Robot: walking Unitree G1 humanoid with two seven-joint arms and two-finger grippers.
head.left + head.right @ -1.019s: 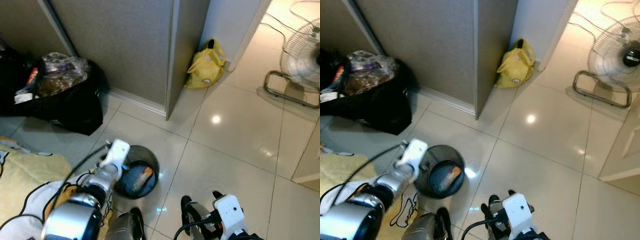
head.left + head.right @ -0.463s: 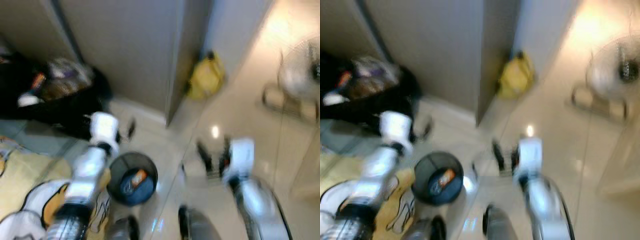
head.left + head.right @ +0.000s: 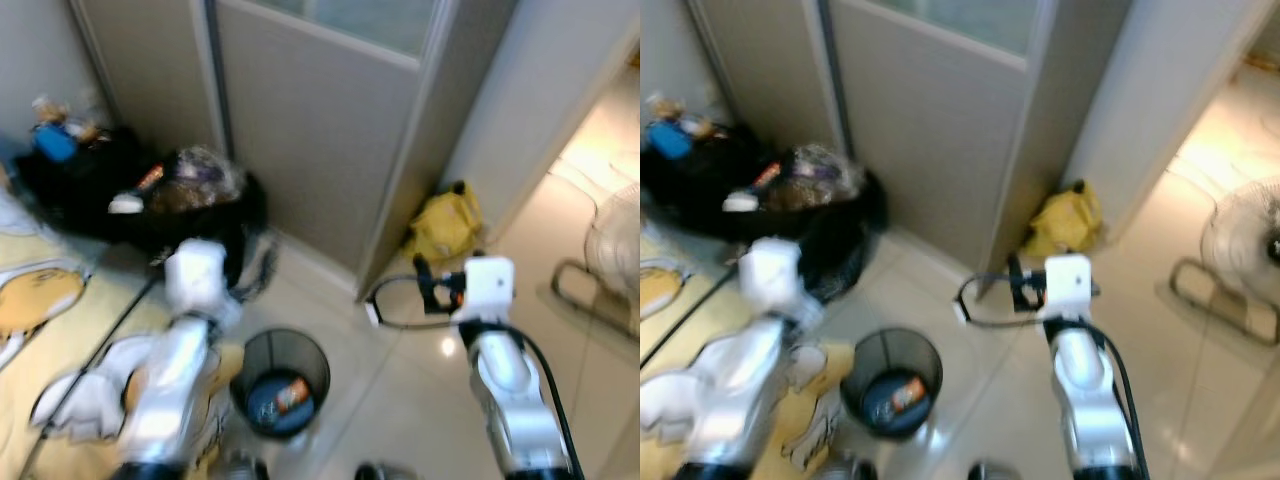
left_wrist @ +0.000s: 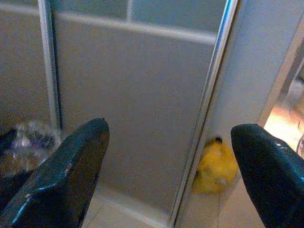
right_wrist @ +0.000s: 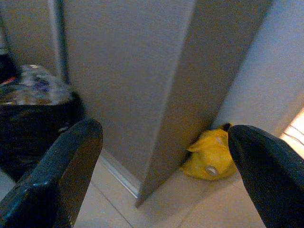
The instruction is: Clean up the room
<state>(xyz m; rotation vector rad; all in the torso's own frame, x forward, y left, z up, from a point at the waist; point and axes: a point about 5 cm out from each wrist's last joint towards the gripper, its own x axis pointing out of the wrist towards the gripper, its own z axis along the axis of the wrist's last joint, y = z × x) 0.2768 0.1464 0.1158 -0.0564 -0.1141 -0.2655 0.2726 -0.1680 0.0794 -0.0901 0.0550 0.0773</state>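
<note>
A black mesh wastebasket (image 3: 318, 362) stands on the tiled floor between my arms, with an orange wrapper (image 3: 292, 393) and something blue inside. A yellow bag (image 3: 443, 226) lies in the corner by the door frame. My left gripper (image 4: 170, 130) is raised above and to the left of the basket, open and holding nothing. My right gripper (image 5: 164, 130) is also raised, to the basket's right, open and pointing toward the yellow bag (image 5: 209, 156). Nothing lies between either pair of fingers.
A full black rubbish bag (image 3: 150, 205) sits against the grey sliding door (image 3: 310, 130) at the left. A yellow and white cloth (image 3: 40, 300) lies at the near left. A standing fan (image 3: 612, 235) is at the right on the shiny tiles.
Both arms have lifted up from low beside the basket, the right one also forward. The head view has tilted up and now takes in more of the door. The basket stays in place.
</note>
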